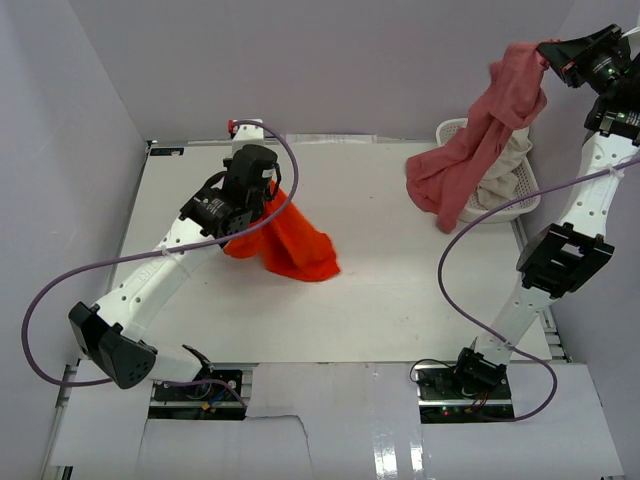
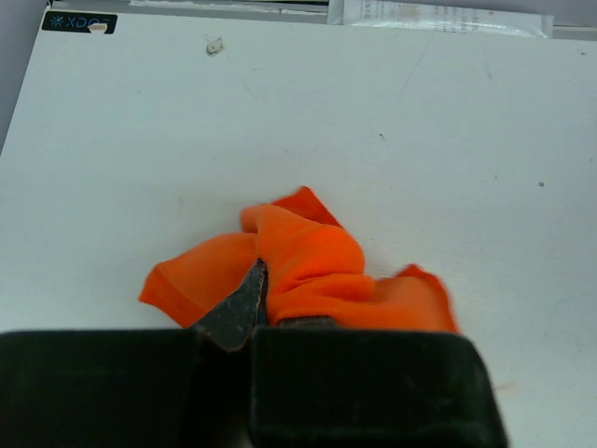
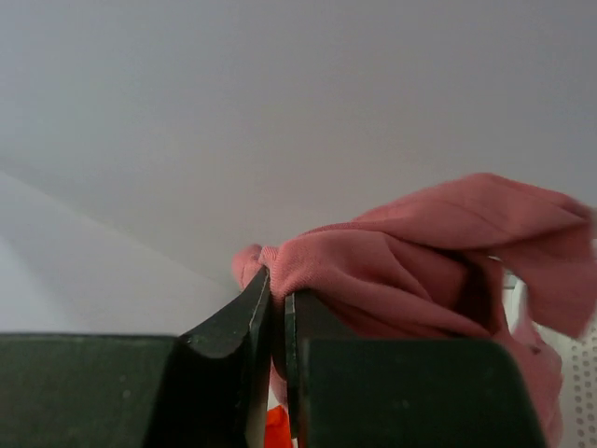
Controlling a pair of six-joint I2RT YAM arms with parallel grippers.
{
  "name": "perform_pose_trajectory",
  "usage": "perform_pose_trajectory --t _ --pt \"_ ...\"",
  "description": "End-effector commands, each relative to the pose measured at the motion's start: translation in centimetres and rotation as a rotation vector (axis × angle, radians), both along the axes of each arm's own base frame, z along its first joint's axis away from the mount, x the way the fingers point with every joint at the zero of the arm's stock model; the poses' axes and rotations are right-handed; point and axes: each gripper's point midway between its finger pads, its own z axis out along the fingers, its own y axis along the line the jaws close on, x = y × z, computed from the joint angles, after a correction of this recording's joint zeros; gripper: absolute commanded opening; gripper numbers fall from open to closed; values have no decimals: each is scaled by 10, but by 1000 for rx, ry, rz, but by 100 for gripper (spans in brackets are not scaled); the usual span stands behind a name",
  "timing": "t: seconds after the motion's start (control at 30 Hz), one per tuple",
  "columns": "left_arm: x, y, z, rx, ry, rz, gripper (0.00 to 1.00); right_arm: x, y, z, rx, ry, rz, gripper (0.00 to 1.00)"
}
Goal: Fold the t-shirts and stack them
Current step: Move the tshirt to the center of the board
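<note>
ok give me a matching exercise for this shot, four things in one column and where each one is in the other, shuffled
Things
1. orange-red t-shirt
2. rose-pink t-shirt
3. cream-white t-shirt
4. white basket

Places
A. at the far right corner of the table
B. held up in the air, pinched by the right gripper
C. hanging over the table, pinched by the left gripper
D. lying in the basket

Pairs: 1-C; 2-B; 3-D; 4-A
</note>
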Motion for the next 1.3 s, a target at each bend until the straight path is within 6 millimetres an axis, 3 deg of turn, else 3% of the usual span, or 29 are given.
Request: perform_pose_trajectory --t 0.0,0.1,0.13,0.2,0.23,0.27,0.3,0.33,0.37,0.4,0.43,0.5,0.53,0.6,0.63,0.7,0.73,0.77,0.8,0.83,1.0,1.13,1.27 --pt "0 -3 3 -53 1 -24 0 -16 12 57 -107 -224 -23 8" --pt "4 -16 1 -74 16 -80 0 -6 25 37 -171 -199 -11 13" --pt "4 -20 -3 -76 26 -91 0 -3 28 27 -191 -171 -14 26" --pt "7 -27 -14 -81 54 -113 0 10 33 -6 -255 -92 -49 37" --pt "7 -29 -16 -83 60 -117 0 16 41 -29 -308 -36 -56 49" --pt "7 -31 -19 -88 63 -126 0 25 30 -44 -343 19 -162 57" --pt "6 -31 -20 -88 66 -127 0 30 30 -61 -394 70 -211 59" --pt "5 -31 -25 -84 73 -126 0 32 53 -71 -461 95 -223 60" --pt "3 -29 -23 -88 68 -126 0 37 35 -86 -592 155 -371 60" --pt "2 -28 -23 -85 66 -123 0 35 39 -110 -654 230 -397 61" --pt "1 -27 -25 -84 66 -123 0 36 57 -123 -713 262 -412 61" --pt "-2 -23 -20 -84 53 -123 0 31 51 -148 -828 352 -489 61" --pt "-4 -22 -20 -84 52 -125 0 28 74 -167 -873 384 -450 63" --pt "-8 -19 -17 -85 44 -129 0 16 74 -181 -958 443 -504 66" --pt "-9 -18 -16 -83 43 -130 0 8 88 -207 -1013 488 -471 76" --pt "-12 -16 -16 -80 42 -134 0 -8 84 -216 -1082 532 -535 88" --pt "-13 -15 -16 -77 40 -134 0 -13 92 -225 -1103 543 -526 89" --pt "-14 -14 -17 -74 42 -135 0 -23 92 -246 -1130 587 -507 89" --pt "-14 -14 -20 -69 49 -136 0 -29 93 -246 -1127 587 -505 89" --pt "-15 -13 -20 -69 46 -136 0 -37 95 -264 -1136 614 -493 90" --pt "-19 -9 -23 -60 50 -135 0 -59 101 -282 -1162 648 -441 89" --pt "-22 -7 -21 -66 42 -135 0 -78 122 -315 -1263 730 -373 89" --pt "-24 -7 -24 -73 47 -135 0 -88 141 -346 -1196 781 -276 88"
